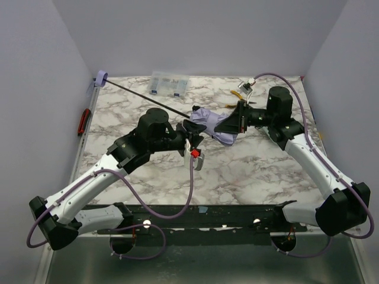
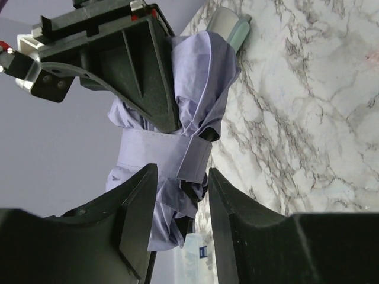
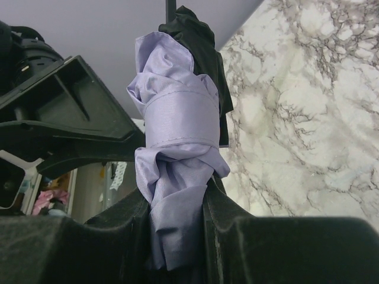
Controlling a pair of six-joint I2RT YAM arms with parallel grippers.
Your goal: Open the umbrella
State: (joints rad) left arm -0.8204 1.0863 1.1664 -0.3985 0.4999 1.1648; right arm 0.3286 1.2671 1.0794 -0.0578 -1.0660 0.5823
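The bundled umbrella (image 1: 213, 124) is held over the middle of the surface (image 1: 254, 171), clamped tight in the right end effector (image 3: 177, 204). The left end effector (image 2: 180, 189), half closed, is near the strap (image 2: 157, 154), not pinching it yet. Better to catch the strap's free end and peel it away. Its fastening is hidden.

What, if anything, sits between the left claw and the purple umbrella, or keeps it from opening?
Nothing visible separates them: the left gripper is part open near the bundled umbrella's closure strap, not gripping it yet. That strap, wrapped around the fabric, holds the umbrella shut, and the right gripper clamps the bundle's end.
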